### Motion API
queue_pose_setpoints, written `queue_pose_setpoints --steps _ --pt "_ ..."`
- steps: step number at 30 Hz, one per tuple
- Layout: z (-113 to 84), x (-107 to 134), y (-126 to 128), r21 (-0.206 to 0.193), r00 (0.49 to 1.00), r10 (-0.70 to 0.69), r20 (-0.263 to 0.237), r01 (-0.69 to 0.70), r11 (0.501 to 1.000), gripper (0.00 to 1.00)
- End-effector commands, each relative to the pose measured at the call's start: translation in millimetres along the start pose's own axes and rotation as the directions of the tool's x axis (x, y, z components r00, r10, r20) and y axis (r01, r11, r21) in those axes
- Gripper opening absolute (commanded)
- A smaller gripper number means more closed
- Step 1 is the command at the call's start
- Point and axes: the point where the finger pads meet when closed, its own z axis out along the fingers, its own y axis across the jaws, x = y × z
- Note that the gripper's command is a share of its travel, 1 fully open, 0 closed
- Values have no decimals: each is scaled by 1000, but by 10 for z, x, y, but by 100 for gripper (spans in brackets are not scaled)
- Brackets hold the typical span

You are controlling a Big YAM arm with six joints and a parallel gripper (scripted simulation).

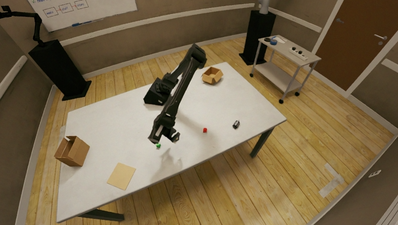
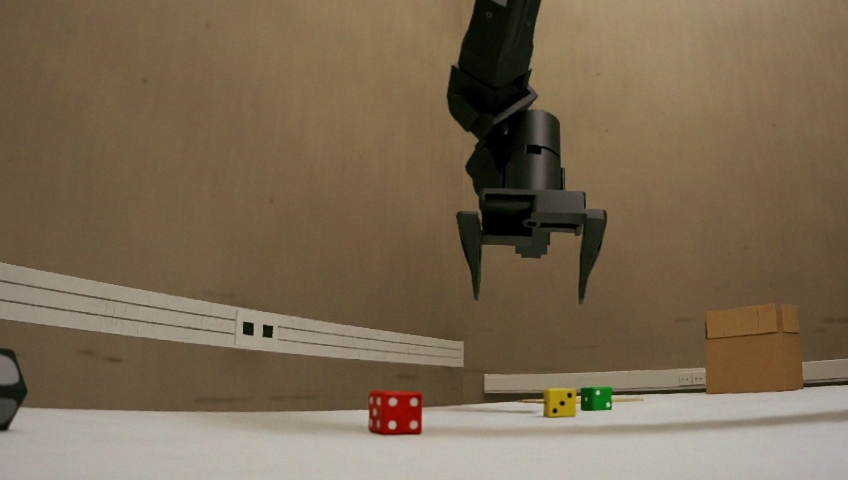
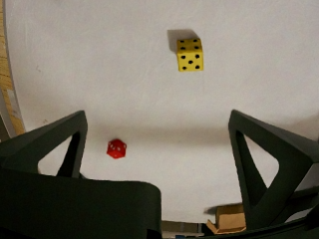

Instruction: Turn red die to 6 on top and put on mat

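The red die [image 1: 204, 130] [image 2: 395, 412] [image 3: 117, 148] sits on the table; the exterior view shows four pips on its front face. I cannot read its top number. The yellow die [image 2: 559, 402] [image 3: 190, 55] has three pips toward the exterior camera; in the top view it is hidden. The green die [image 1: 158, 145] [image 2: 596, 398] stands near it, partly behind my gripper in the top view. The tan mat [image 1: 121, 176] lies near the front left, with no die on it. My gripper [image 2: 528, 300] [image 3: 158, 118] is open and empty, high above the table, away from the red die.
A small black object [image 1: 236, 124] [image 2: 7, 389] lies on the table right of the red die in the top view. One open cardboard box [image 1: 72, 152] [image 2: 752, 362] stands at the left end, another [image 1: 212, 75] [image 3: 230, 220] at the back right.
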Motion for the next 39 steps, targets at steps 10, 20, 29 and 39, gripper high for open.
queue_pose_setpoints --steps 10,20,29,39 --pt "-32 -4 18 -4 1000 -4 6 4 1000 100" --pt "-64 101 219 3 997 -63 36 63 998 100" --pt "183 1102 587 137 941 -318 113 302 943 100" --pt "220 2192 837 182 800 -564 204 535 825 100"
